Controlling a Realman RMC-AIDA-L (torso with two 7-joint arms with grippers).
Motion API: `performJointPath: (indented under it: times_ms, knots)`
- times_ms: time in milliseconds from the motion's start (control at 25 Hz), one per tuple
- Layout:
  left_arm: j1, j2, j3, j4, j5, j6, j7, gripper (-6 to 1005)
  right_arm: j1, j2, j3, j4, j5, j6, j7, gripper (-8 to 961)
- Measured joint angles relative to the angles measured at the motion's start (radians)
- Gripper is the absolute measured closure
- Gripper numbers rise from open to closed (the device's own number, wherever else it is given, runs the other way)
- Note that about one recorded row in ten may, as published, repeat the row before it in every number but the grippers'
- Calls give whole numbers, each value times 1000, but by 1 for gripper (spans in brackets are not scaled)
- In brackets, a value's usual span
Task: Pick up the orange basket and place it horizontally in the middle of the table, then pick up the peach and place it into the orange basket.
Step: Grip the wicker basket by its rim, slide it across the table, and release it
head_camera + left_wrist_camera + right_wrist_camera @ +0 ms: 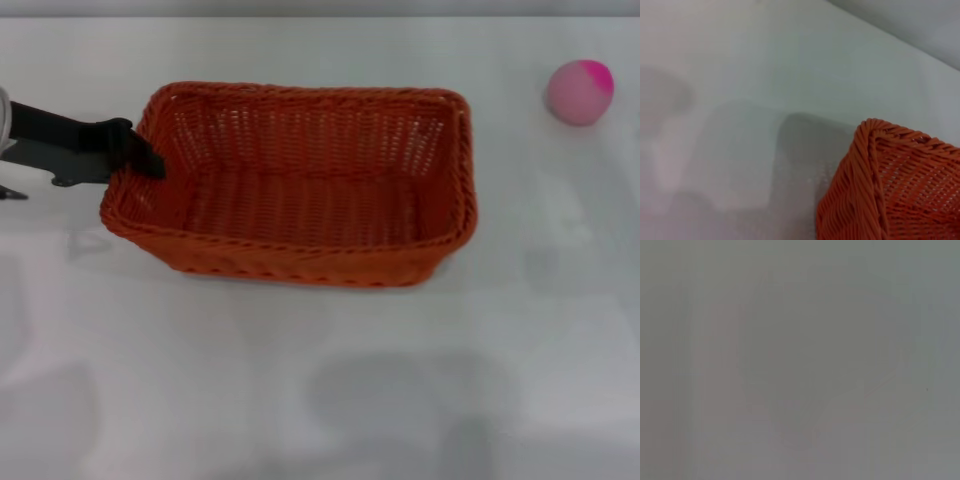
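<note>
The orange basket [300,185] lies lengthwise across the white table [300,380], near the middle, open side up and holding nothing. My left gripper [140,160] reaches in from the left and is shut on the basket's left rim, one dark finger [150,165] showing inside the wall. One braided corner of the orange basket [890,190] shows at the lower right of the left wrist view. The peach [579,91], pink with a magenta patch, rests on the table at the far right, well apart from the basket. My right gripper is out of view.
The table's far edge [320,15] runs along the top of the head view. The right wrist view shows only a blank grey surface [800,360].
</note>
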Motion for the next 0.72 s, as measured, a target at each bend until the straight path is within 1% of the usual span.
performJointPath:
  times_ms: [120,400,720]
  knots:
    - [-13,-2,0,0,31,10,-16,851,0,0,0,0,0,0,-1,128]
    - [-22,-3,0,16,33,28,-20,850,-4,0,0,0,0,0,-3,128]
    - [-29,4,-4,55,22,20,-19,850,-8,0,0,7,0,-5,-4,128]
